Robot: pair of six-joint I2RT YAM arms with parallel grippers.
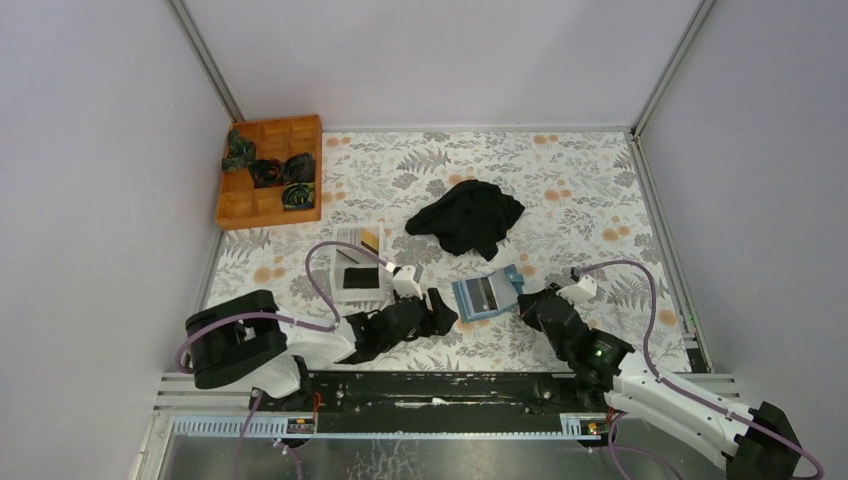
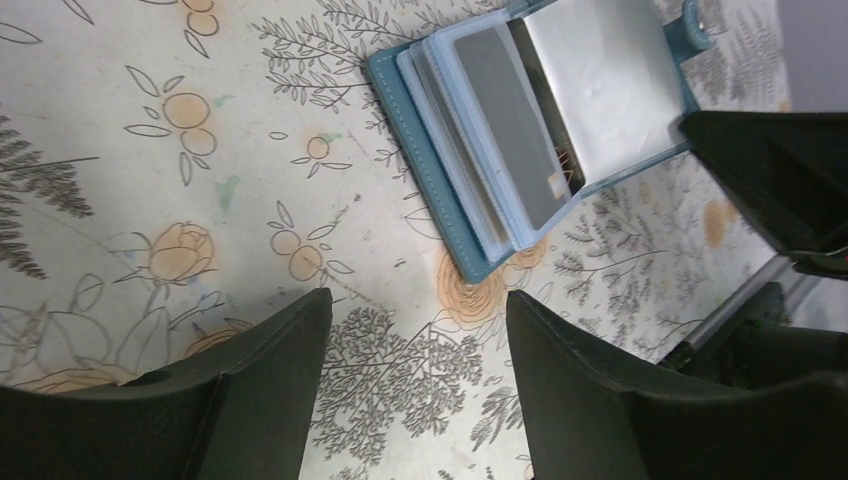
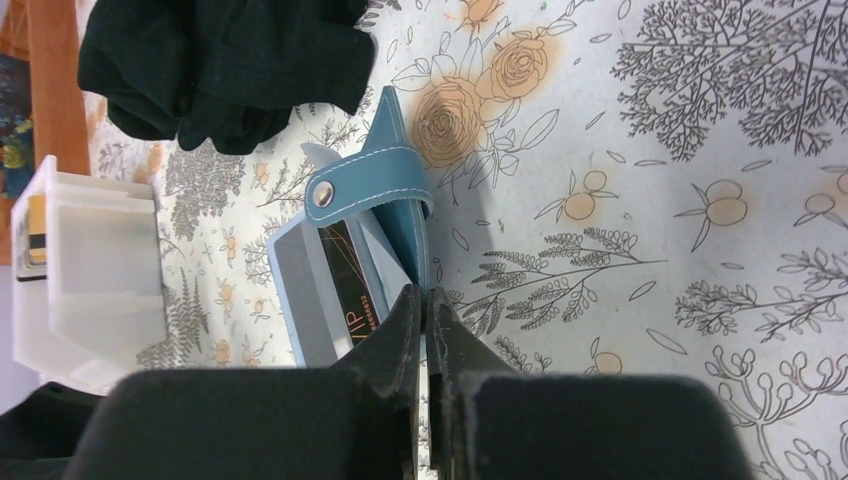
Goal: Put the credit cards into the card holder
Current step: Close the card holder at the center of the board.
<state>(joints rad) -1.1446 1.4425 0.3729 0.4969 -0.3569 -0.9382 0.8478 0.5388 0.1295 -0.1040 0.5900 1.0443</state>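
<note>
From above, the flat teal-blue rectangular card holder lies open on the flower-patterned desk. It sits between the left end effector and the right end effector, near a crumpled black cloth.

The left wrist view shows its end effector spread wide and empty, with a pale grey card sleeved in the holder just beyond.

In the right wrist view the fingers are pressed together, seemingly pinching the holder's cover edge. A black card sits inside.

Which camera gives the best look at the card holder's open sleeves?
Left wrist: the card holder lies open, clear sleeves fanned, a grey card showing. Top external shows it small and distant. Right wrist sees it nearly edge-on, its cover nipped by the right gripper.
</note>
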